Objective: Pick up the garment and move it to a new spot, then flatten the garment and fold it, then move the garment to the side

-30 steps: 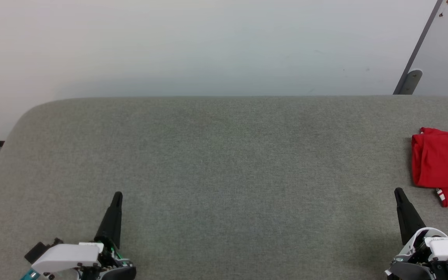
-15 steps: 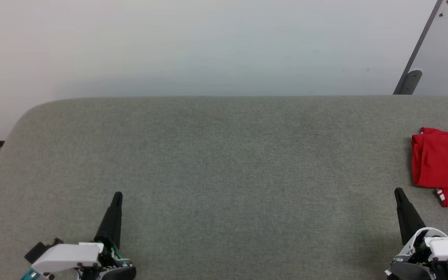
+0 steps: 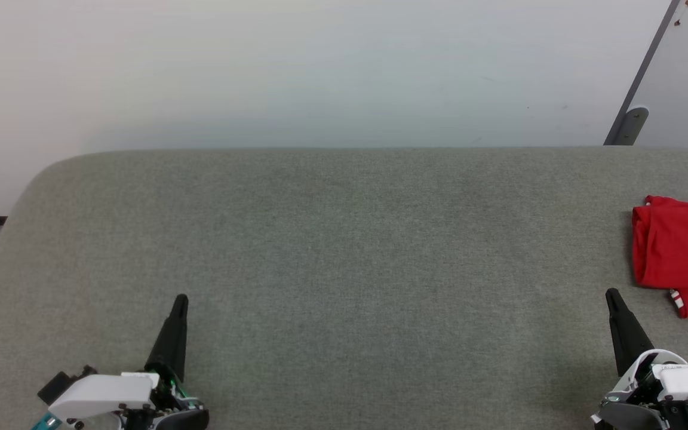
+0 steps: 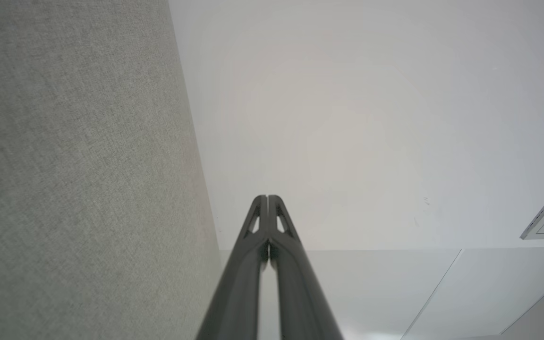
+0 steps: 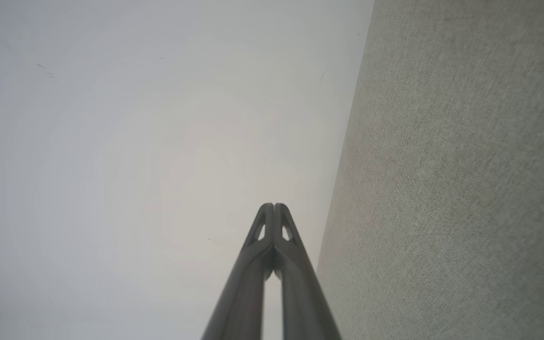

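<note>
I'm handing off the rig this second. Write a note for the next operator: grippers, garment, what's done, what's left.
Left gripper: shut, empty, low at the near left over the grey padded surface.
Right gripper: shut, empty, at the near right, just short of the garment and not touching it.
Garment: red, lying as a compact folded bundle at the far right of the surface, partly cut off by the head view's edge.
Done, by how it lies: folded and moved to the side.
Left: probably nothing; check the hidden part of the fold.
</note>
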### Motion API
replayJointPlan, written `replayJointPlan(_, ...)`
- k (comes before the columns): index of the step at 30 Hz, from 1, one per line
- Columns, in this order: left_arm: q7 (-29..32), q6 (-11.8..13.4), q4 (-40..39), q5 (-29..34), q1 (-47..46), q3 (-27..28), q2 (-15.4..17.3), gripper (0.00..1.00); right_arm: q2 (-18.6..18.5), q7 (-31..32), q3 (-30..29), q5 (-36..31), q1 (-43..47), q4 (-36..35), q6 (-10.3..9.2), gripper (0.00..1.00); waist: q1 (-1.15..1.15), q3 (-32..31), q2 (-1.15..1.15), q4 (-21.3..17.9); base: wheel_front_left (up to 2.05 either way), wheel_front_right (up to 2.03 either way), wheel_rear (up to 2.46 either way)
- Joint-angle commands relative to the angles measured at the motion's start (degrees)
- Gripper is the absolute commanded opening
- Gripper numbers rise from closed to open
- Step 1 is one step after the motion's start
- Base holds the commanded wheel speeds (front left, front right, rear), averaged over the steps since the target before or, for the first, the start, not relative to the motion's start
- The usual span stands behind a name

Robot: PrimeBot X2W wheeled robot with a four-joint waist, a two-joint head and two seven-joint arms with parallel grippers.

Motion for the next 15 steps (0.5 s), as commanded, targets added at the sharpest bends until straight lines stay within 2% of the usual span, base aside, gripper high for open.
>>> replayJointPlan(1,0.14,-0.33,-0.09,-0.19,-0.45,0.09,0.02,0.0,0.2,0.13,0.02,0.2,-0.12,-0.13,-0.06,0.0,0.0,0.0,0.0,0.0,0.0,0.0,0.0)
replayJointPlan(15,0.13,-0.33,-0.09,-0.2,-0.45,0.07,0.02,0.0,0.2,0.12,0.02,0.2,-0.12,-0.13,-0.06,0.0,0.0,0.0,0.0,0.0,0.0,0.0,0.0)
